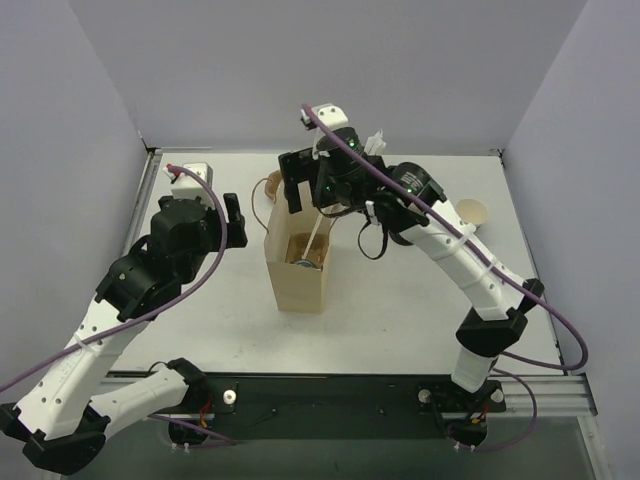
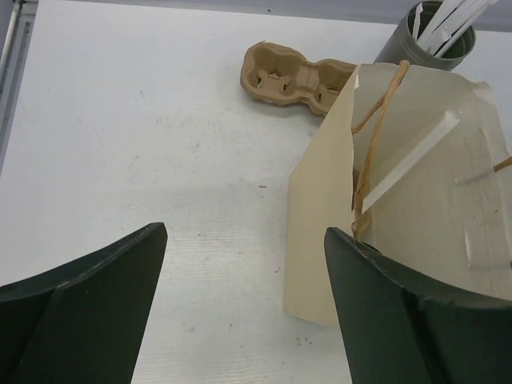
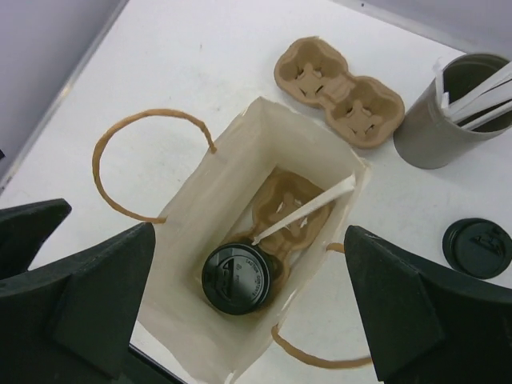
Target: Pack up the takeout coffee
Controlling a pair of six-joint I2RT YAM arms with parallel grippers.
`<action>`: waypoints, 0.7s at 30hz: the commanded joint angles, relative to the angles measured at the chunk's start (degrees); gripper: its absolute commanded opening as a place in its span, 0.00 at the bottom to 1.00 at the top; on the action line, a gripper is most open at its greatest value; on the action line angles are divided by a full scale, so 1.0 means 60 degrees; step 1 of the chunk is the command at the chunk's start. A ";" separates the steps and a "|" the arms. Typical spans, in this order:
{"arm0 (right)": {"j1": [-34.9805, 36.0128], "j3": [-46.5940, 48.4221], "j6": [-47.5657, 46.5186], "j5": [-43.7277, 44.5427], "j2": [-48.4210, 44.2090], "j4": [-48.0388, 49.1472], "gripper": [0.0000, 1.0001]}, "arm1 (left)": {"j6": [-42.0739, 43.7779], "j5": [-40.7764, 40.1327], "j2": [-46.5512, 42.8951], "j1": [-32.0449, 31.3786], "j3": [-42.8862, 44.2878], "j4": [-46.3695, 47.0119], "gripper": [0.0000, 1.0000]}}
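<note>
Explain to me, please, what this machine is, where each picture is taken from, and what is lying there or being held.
Two robot arms are bolted to a table. One picture looks down from above. The other two come from a camera on each wrist, so the dark wedges are that arm's own fingers. An open paper bag stands mid-table. Inside sit a coffee cup with a black lid, a cardboard cup holder and a straw. On the table are a second cup holder, a grey cup of straws and a loose lid. The left gripper beside the bag and the right gripper above it are open, holding nothing.
</note>
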 commanded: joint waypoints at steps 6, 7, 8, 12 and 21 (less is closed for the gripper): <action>-0.1791 -0.0599 0.1345 0.0711 -0.2635 -0.0149 1.00 | -0.0795 -0.0209 0.0240 0.0244 0.0466 -0.0906 0.93; -0.2199 -0.1269 0.1418 0.0871 -0.2942 -0.0222 1.00 | -0.0840 -0.0239 0.0225 0.0259 0.0423 -0.1096 0.94; -0.2377 -0.1623 0.1767 0.1105 -0.3496 -0.0281 1.00 | -0.1043 -0.0240 0.0211 0.0259 0.0408 -0.1200 0.94; -0.3169 -0.3908 0.2575 0.0814 -0.4788 -0.0325 1.00 | -0.1717 -0.0385 0.0225 0.0288 0.0349 -0.1800 0.95; -0.3492 -0.5860 0.3191 0.0521 -0.5904 -0.0311 1.00 | -0.2379 -0.0899 0.0665 0.0303 0.0349 -0.2783 0.96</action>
